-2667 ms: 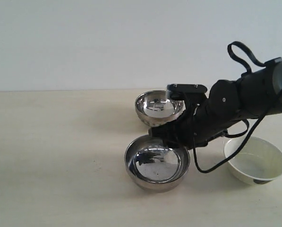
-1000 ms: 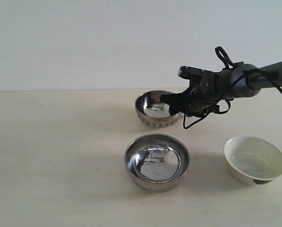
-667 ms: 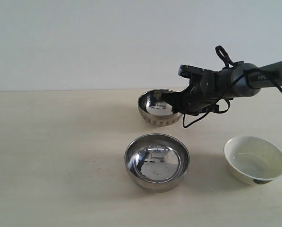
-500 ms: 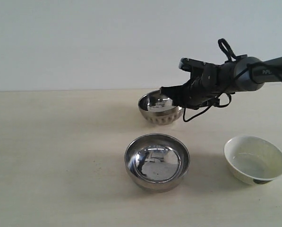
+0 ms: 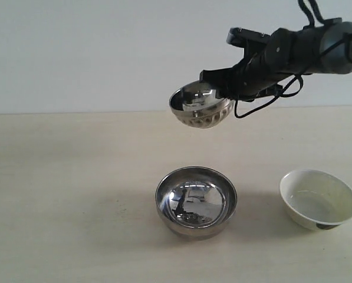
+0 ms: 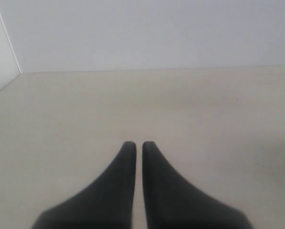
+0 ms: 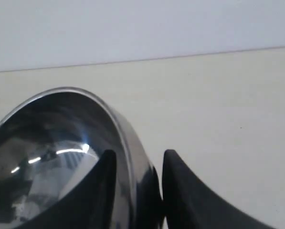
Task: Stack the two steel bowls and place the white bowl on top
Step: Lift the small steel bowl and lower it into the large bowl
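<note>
Pinching the rim of the smaller steel bowl (image 5: 200,105) in the right hand (image 5: 223,88), one finger inside, one outside. Holding it tilted in the air, mirror-bright, dimpled along its lower band. Below and nearer the camera, resting upright on the pale matte counter (image 5: 75,194): the wider steel bowl (image 5: 196,201), smooth-sided, and, well apart on the exterior view's right, the glossy white bowl (image 5: 319,198). Showing the left hand (image 6: 134,145) closed to a thin slit, empty, over bare counter. Backed by a plain white wall (image 5: 75,53).
</note>
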Robot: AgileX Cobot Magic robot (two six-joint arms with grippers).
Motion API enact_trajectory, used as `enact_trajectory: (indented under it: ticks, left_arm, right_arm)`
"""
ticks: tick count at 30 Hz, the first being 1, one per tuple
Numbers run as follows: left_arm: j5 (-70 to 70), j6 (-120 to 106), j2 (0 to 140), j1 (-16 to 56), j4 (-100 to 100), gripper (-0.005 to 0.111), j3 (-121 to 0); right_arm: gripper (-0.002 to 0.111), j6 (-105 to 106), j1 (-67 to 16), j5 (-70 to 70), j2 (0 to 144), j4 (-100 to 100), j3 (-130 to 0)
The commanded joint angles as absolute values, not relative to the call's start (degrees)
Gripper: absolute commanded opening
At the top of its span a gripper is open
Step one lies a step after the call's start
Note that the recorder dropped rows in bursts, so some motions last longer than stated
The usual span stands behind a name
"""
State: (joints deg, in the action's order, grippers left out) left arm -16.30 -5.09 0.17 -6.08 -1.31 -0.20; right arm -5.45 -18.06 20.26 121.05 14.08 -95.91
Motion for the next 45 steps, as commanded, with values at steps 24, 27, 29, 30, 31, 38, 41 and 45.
enact_trajectory:
  ticks: [24, 27, 29, 30, 31, 38, 41, 45]
  left_arm:
    - [-15.9, -4.4, 0.0, -6.1, -1.5, 0.004, 0.0]
    - [-15.9, -4.4, 0.0, -6.1, -1.5, 0.004, 0.0]
    - [-15.9, -4.4, 0.0, -6.1, -1.5, 0.004, 0.0]
    - [-15.9, -4.4, 0.0, -6.1, -1.5, 0.004, 0.0]
    - [-15.9, -4.4, 0.0, -6.1, -1.5, 0.004, 0.0]
    - [-15.9, -4.4, 0.0, -6.1, -1.5, 0.004, 0.0]
    - [-15.9, -4.4, 0.0, -6.1, -1.5, 0.004, 0.0]
    - [-15.9, -4.4, 0.0, -6.1, -1.5, 0.004, 0.0]
  right_arm:
    - [0.000, 4.1, -26.8, 10.4, 88.2, 28.7, -57.9]
    - [0.000, 4.1, -28.8, 8.0, 88.2, 28.7, -54.8]
    - [0.000, 4.1, -29.7, 6.8, 88.2, 28.7, -53.3]
    - [0.000, 4.2, -29.8, 6.3, 88.2, 28.7, -52.6]
    - [0.000, 4.2, -29.8, 6.3, 88.2, 28.7, -52.1]
    - [0.000, 5.0, -29.8, 4.4, 89.2, 28.7, -49.1]
    - [0.000, 5.0, -30.2, 4.5, 90.4, 28.7, -49.1]
    - [0.000, 5.0, -31.4, 3.2, 92.1, 28.7, -49.1]
